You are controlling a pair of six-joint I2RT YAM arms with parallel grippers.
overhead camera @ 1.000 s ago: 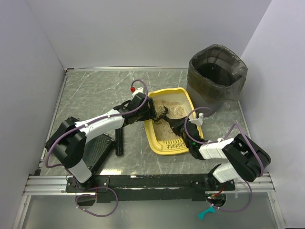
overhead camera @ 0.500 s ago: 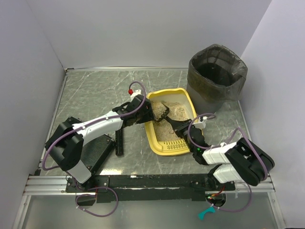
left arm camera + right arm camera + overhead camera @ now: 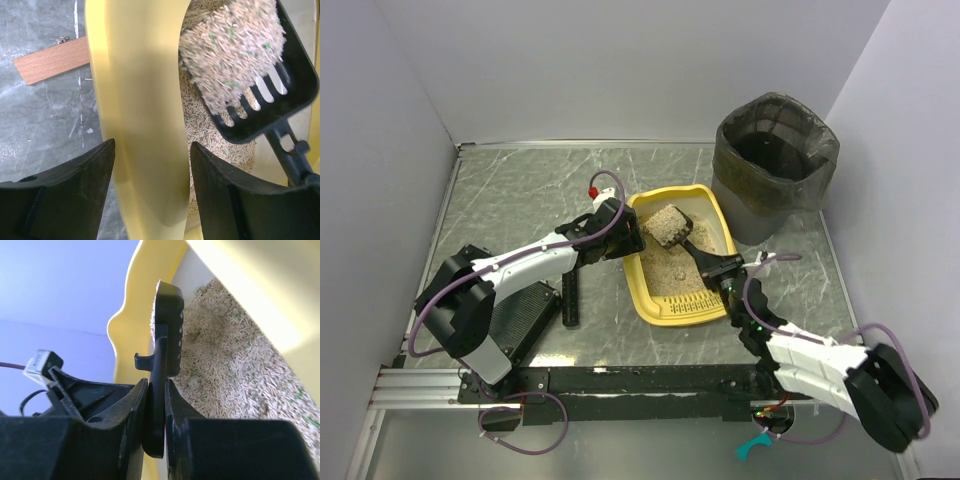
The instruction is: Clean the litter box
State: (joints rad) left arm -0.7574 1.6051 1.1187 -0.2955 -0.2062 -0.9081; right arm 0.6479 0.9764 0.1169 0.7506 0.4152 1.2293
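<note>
Top external view: litter box (image 3: 672, 312) sits mid-desk toward the right edge, left claw (image 3: 628, 238) pinching its rim, right claw (image 3: 722, 270) clamped on the loaded scoop (image 3: 685, 232). I'd keep it level and swing slowly to the far-right-corner bin (image 3: 775, 150)

My left arm (image 3: 535, 255) and right arm (image 3: 815, 358): white link shells, black joints. Purple cables (image 3: 420, 322) loop along both; red cap (image 3: 594, 190) by left wrist. Fingers (image 3: 70, 200) matte black.
</note>
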